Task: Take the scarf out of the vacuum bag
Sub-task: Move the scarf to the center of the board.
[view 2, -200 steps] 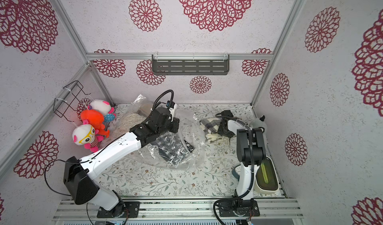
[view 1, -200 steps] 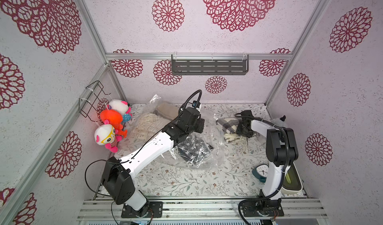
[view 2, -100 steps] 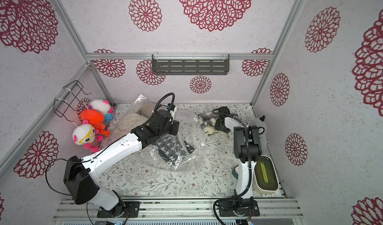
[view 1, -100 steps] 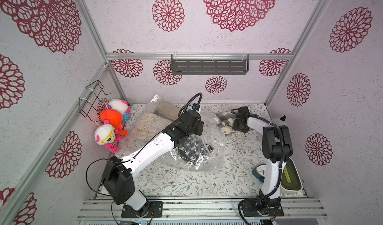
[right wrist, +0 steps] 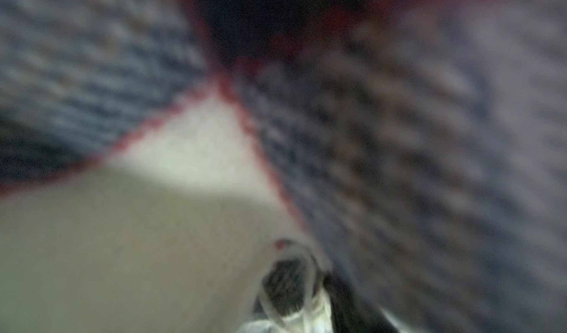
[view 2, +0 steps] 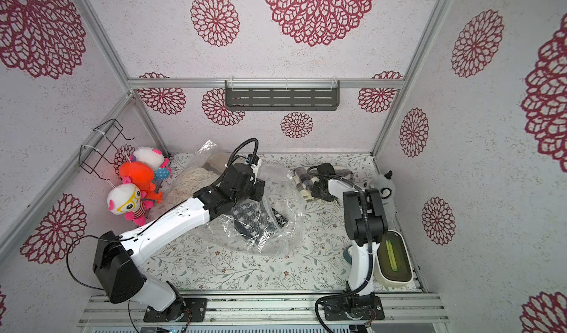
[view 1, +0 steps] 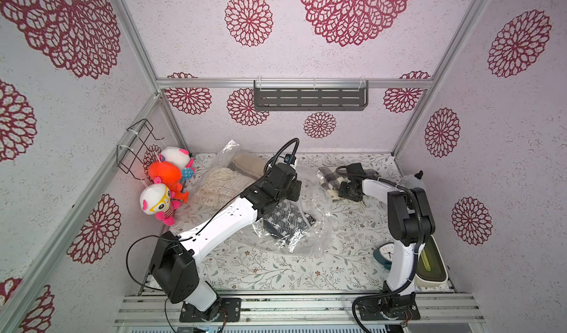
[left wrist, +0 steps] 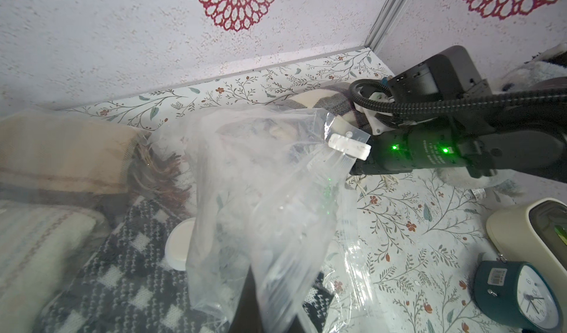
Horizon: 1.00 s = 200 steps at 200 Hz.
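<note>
plastic of the vacuum bag (view 1: 316,224) is pinched in the left pincer (left wrist: 250,288), jaws together, holding its mouth end up. the right pincer (view 1: 345,190) looks clamped on the plaid scarf (view 1: 328,176), which lies near the counter's (view 1: 276,273) far edge, just beside that mouth and seemingly out. left to do: set it clear and let go; a black-and-white knit (view 1: 283,221) sits inside

We are working both arms at the vacuum bag (view 1: 319,224).
Our left arm (view 1: 221,221) is stretching across the bag, the left gripper (view 1: 293,193) pinching its film tight above it; our right arm (view 1: 405,212) is bending just beyond the bag, the right gripper (view 1: 340,190) clamping the scarf (view 1: 328,178).
</note>
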Tool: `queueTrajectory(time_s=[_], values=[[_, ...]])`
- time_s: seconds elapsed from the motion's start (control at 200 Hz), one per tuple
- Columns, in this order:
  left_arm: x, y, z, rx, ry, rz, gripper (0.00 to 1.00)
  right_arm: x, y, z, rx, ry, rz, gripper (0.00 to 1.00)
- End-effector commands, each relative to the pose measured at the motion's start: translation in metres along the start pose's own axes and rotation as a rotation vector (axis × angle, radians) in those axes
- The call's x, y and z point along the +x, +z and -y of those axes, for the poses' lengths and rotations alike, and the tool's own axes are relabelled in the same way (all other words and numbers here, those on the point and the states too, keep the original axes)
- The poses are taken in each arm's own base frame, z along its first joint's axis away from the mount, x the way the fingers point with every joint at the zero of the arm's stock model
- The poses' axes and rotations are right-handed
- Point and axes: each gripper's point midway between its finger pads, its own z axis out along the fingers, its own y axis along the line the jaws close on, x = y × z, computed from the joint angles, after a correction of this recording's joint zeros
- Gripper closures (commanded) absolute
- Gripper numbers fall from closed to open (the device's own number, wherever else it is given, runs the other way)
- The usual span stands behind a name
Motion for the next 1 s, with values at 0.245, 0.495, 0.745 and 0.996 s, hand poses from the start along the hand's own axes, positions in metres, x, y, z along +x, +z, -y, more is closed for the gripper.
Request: queueTrajectory(time_s=[0.245, 0.495, 0.745, 0.996], values=[[-0.005, -0.009, 0.03, 0.11, 0.014, -0.001, 1.0, -0.061, 0.05, 0.002, 0.003, 0.021, 0.012, 0.5], [-0.005, -0.015, 0.027, 0.104, 0.009, 0.019, 0.99, -0.06, 0.009, -0.021, -0.045, -0.002, 0.086, 0.51], [-0.003, -0.02, 0.028, 0.109, 0.007, 0.027, 0.99, -0.06, -0.099, -0.01, -0.066, 0.035, 0.295, 0.48], [-0.005, -0.027, 0.025, 0.087, 0.003, 0.044, 1.0, -0.159, -0.076, -0.015, -0.077, 0.019, 0.426, 0.45]])
